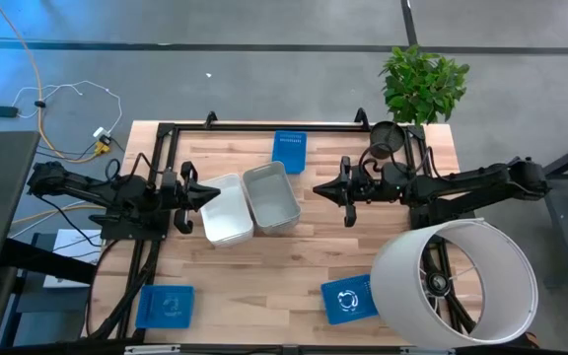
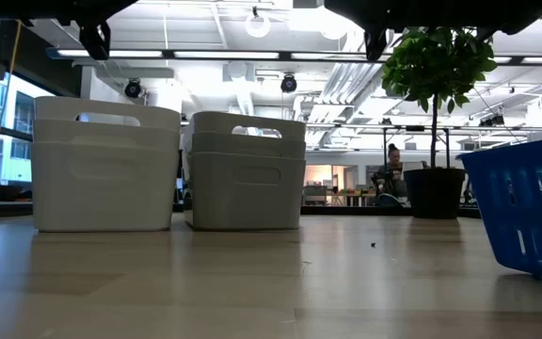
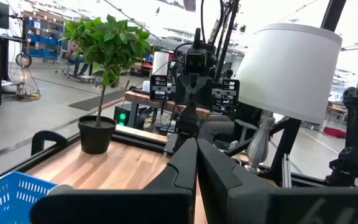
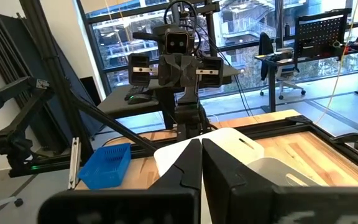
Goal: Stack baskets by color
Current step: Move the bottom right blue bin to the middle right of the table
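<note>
A white basket and a translucent grey basket stand side by side on their bases at mid-table; the low view shows each as a nested stack, white and grey. One blue basket sits at the far edge. Two more lie near the front edge, one left and one right. My left gripper is shut and held level above the white basket's left rim. My right gripper is shut and level, just right of the grey basket. Both hold nothing.
A lamp with a big white shade covers the near right corner. A potted plant stands at the far right corner. A black frame runs along the table's far edge. Bare wood lies between the central baskets and the front blue ones.
</note>
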`<state>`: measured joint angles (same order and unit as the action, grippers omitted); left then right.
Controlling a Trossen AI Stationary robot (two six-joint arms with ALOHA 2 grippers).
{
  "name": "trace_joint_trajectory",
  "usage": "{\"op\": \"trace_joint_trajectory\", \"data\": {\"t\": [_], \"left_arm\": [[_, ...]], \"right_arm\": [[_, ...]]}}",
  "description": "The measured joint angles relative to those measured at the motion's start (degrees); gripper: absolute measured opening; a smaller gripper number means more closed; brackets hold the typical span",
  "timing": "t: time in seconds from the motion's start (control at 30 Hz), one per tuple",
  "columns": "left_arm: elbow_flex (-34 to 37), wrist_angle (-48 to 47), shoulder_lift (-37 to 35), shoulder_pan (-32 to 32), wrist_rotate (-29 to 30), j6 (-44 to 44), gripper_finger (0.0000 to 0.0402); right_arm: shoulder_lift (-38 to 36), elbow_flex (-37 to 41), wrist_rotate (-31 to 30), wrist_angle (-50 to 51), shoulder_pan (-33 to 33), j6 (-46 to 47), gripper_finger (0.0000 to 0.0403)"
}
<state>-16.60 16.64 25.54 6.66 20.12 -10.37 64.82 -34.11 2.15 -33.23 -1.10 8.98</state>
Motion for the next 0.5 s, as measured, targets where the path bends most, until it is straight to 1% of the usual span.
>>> {"op": "trace_joint_trajectory", "data": {"t": [0.5], "left_arm": [[0.0,0.0,0.0,0.0,0.0,0.0,0.0]], "right_arm": [[0.0,0.0,0.0,1.2,0.0,0.2,0.0]]}}
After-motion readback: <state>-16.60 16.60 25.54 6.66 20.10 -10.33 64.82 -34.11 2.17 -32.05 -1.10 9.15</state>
